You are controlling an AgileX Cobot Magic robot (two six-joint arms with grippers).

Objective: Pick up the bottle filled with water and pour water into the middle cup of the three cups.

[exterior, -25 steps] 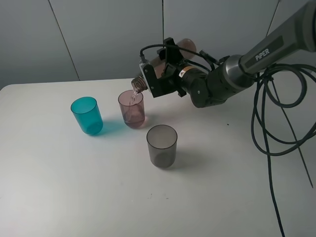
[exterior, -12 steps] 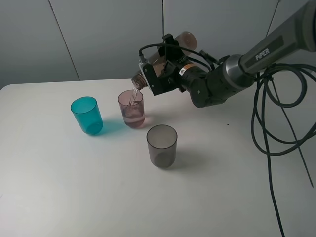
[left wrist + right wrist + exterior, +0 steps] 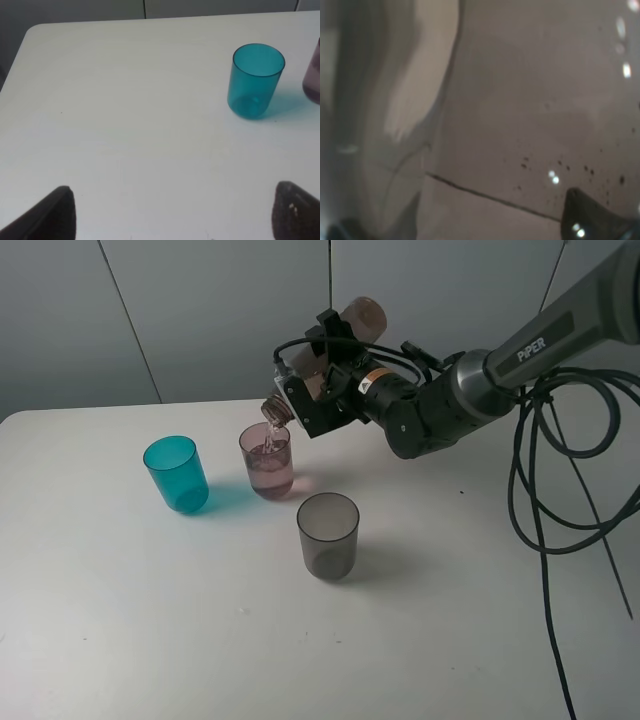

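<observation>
My right gripper (image 3: 322,380) is shut on the smoky-brown bottle (image 3: 357,316) and holds it tilted, base up and back. Its open neck (image 3: 275,410) points down over the pinkish-mauve middle cup (image 3: 267,462). Water runs from the neck into this cup, which holds some water. The teal-blue cup (image 3: 176,473) stands to its left and the smoky-grey cup (image 3: 328,534) in front to its right. In the right wrist view the bottle (image 3: 520,100) fills the picture, blurred. My left gripper (image 3: 175,220) is open and empty over the table, with the teal cup (image 3: 255,80) and the mauve cup's edge (image 3: 313,75) ahead of it.
The cups stand on a white table (image 3: 150,620) with a grey wall behind. Black cables (image 3: 540,480) hang from the right arm over the table's right side. The table's rounded far corner (image 3: 35,30) shows in the left wrist view.
The bottle has tilted more steeply, its base rising and its neck dipping toward the mauve cup. Water keeps flowing and the cup's level has risen. The cups have not moved.
</observation>
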